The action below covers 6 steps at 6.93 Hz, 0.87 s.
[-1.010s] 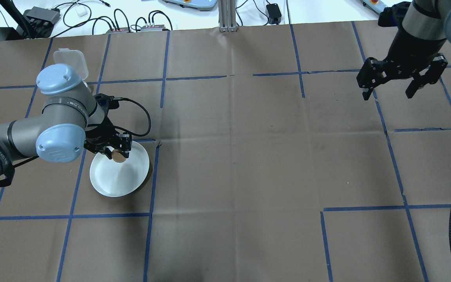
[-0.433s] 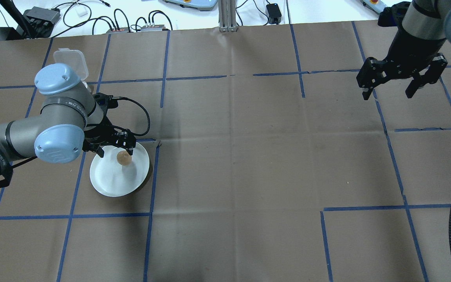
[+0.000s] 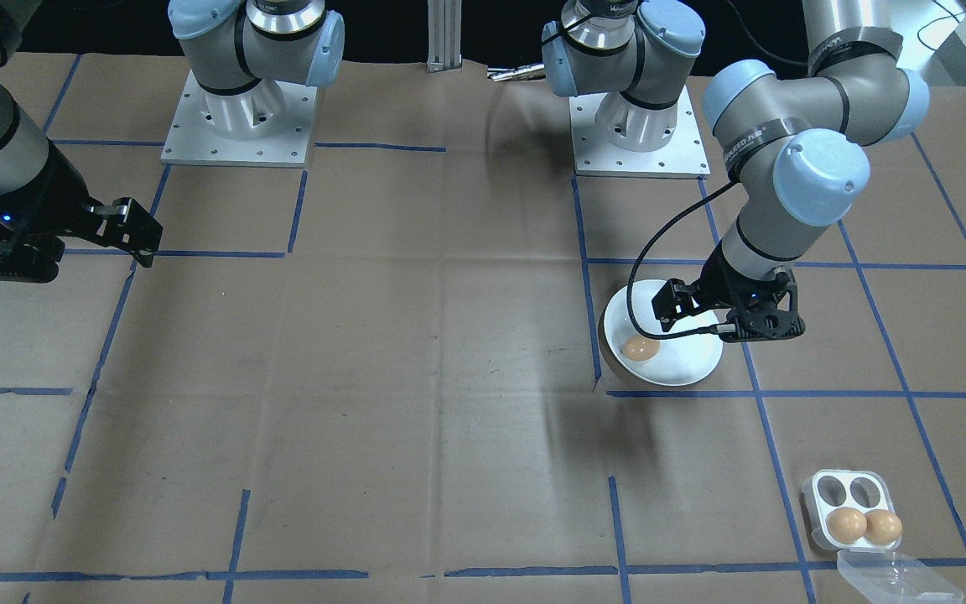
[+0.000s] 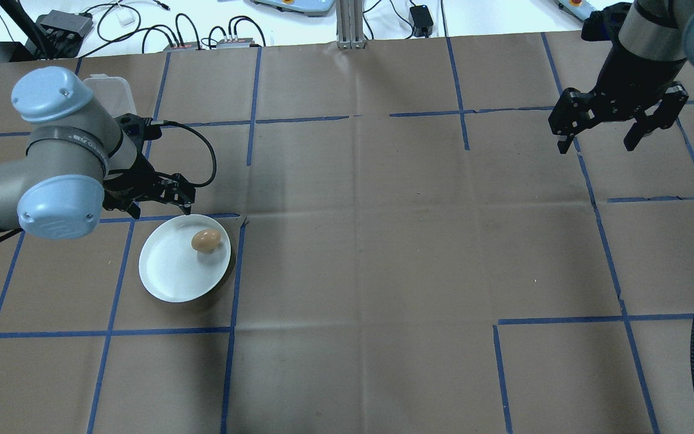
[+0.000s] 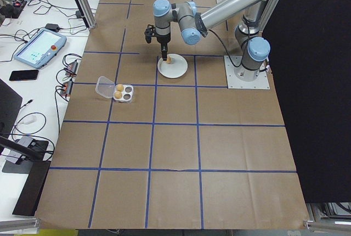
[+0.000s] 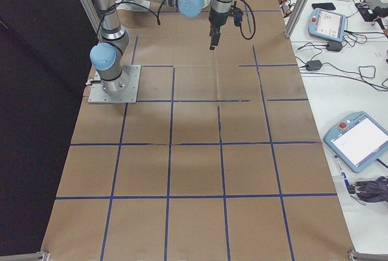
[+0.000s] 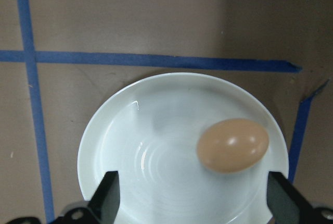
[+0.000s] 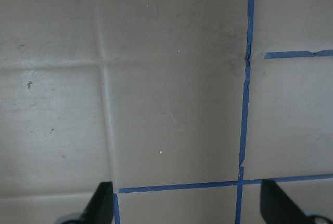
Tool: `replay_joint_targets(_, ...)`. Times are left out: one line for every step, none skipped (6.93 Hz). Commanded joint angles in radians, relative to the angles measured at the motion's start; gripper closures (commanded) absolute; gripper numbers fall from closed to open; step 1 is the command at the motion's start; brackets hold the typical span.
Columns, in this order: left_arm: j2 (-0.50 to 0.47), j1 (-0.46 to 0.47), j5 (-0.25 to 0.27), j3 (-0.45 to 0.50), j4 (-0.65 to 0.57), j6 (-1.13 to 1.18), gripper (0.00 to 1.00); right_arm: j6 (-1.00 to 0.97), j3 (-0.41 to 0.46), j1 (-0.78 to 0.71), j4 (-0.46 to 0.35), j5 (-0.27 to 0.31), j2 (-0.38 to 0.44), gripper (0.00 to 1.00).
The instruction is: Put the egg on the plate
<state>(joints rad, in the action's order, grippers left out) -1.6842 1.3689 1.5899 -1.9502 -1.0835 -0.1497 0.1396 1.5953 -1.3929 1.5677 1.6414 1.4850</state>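
Observation:
A brown egg [image 4: 205, 239] lies free on the round white plate [image 4: 157, 280], toward its far right side. The left wrist view shows the egg [image 7: 232, 145] right of the middle of the plate [image 7: 104, 125]. My left gripper [image 4: 162, 208] hangs open and empty above the plate's far rim, its fingers [image 7: 106, 200] spread wide. From across the table the egg [image 3: 641, 347] rests near the rim of the plate [image 3: 688, 369], beside the left gripper [image 3: 726, 327]. My right gripper [image 4: 597, 146] is open and empty above bare paper at the far right.
A small white egg tray [image 3: 835, 486] holding two eggs [image 3: 846, 524] stands near the table's far left corner, with a clear lid [image 3: 898, 579] beside it. My left arm partly hides that lid [image 4: 112, 90]. Cables and boxes lie beyond the far edge.
My left gripper opened and let go of the egg, then lifted and drew back toward the far left. The egg now rests on the plate. The right arm stayed still.

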Motion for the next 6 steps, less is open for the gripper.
replay_joint_targets(0.006,-0.019,-0.002,0.121,-0.075,-0.016,0.00,0.000,0.000,0.000,0.002,0.000,0.000,0.00)
replay_joint_targets(-0.055,-0.065,-0.008,0.207,-0.088,-0.062,0.00,0.000,0.000,0.000,0.000,0.000,0.000,0.00)
replay_joint_targets(-0.130,-0.120,-0.011,0.308,-0.108,-0.115,0.00,0.000,0.000,0.000,0.000,0.000,0.000,0.00)
replay_joint_targets(-0.206,-0.163,-0.011,0.411,-0.133,-0.170,0.00,0.000,0.000,0.000,0.002,0.000,0.000,0.00)
replay_joint_targets(-0.280,-0.198,-0.008,0.504,-0.145,-0.189,0.00,0.000,0.000,0.000,0.000,0.000,0.000,0.00)
replay_joint_targets(-0.339,-0.211,-0.005,0.592,-0.171,-0.317,0.00,0.000,0.000,0.000,0.002,0.000,0.000,0.00)
